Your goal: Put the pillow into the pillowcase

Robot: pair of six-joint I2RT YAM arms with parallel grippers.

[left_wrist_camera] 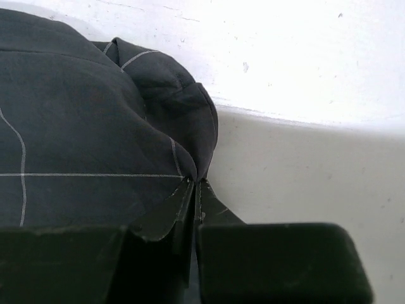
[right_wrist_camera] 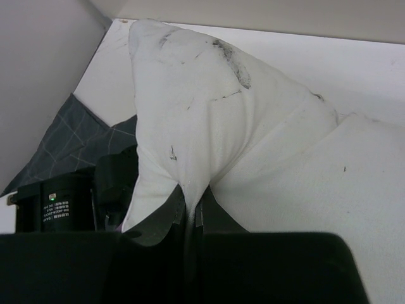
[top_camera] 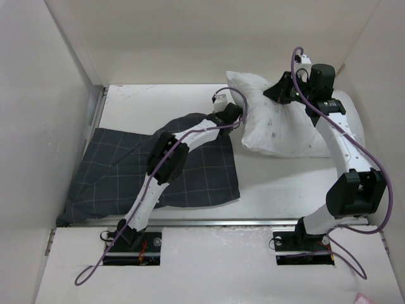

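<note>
Two grippers are shut on fabric. Nearest, on the left of the table (top_camera: pixel 285 187), the pillowcase (top_camera: pixel 120 164) is spread in rumpled folds, and its far right edge is pinched between the closed jaws of the left gripper (left_wrist_camera: pixel 195 185). Farther back on the right, the pillow (top_camera: pixel 285 136) is slumped near the rear wall (top_camera: pixel 190 44), apart from the pillowcase, and a bunched peak of its white cover is clamped by the right gripper (right_wrist_camera: pixel 192 201).

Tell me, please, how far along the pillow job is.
Done: both grips look made. In hand: the left gripper pinches the pillowcase edge, the right gripper a bunched part of the pillow. To do: the pillow sits wholly outside the pillowcase, beside it, so opening and insertion remain.
</note>
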